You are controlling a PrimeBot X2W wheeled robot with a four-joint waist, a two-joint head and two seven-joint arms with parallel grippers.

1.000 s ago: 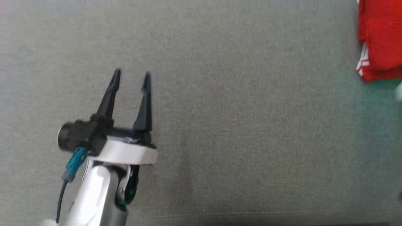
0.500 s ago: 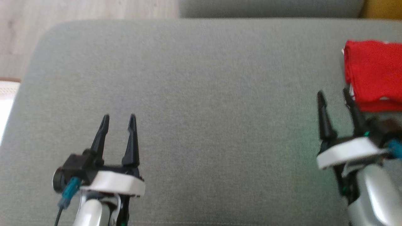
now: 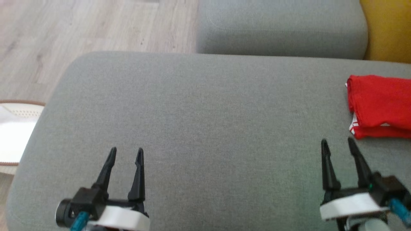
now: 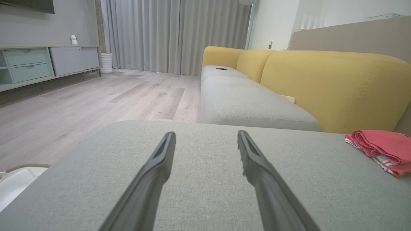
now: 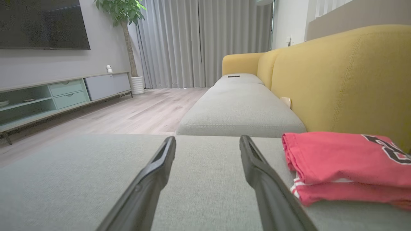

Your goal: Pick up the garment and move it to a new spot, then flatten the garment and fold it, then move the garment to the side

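Currently the red folded garment [image 3: 380, 106] lies at the far right of the grey seat cushion [image 3: 205, 112], near the yellow backrest [image 5: 346, 80]. The fold and the move to the side therefore appear complete, and the task is judged to be at its final step. The left gripper [image 3: 126, 149] hovers over the near left of the cushion with its fingers spread apart and nothing between them. The right gripper [image 3: 337, 140] hovers at the near right, likewise spread and empty, with its tips close to the garment's near edge but apart from it. The next move, if any, calls for no grasp: both arms need only draw clear of the cushion without brushing the stack. This applies to the right arm in particular, since its fingers point just beside the garment's left edge. The head view gives the layout from above: the bare middle of the cushion, the wood floor [image 3: 96, 25] beyond its far left corner, and a white striped trim [image 3: 354, 123] at the garment's near left corner. The right wrist view adds the side of the stack, showing two thick layers, and a black printed marking [image 5: 390, 149], seemingly a numeral, on the top layer. The left wrist view shows the garment well apart at the right, and a low cabinet [image 4: 32, 64] against the far wall.
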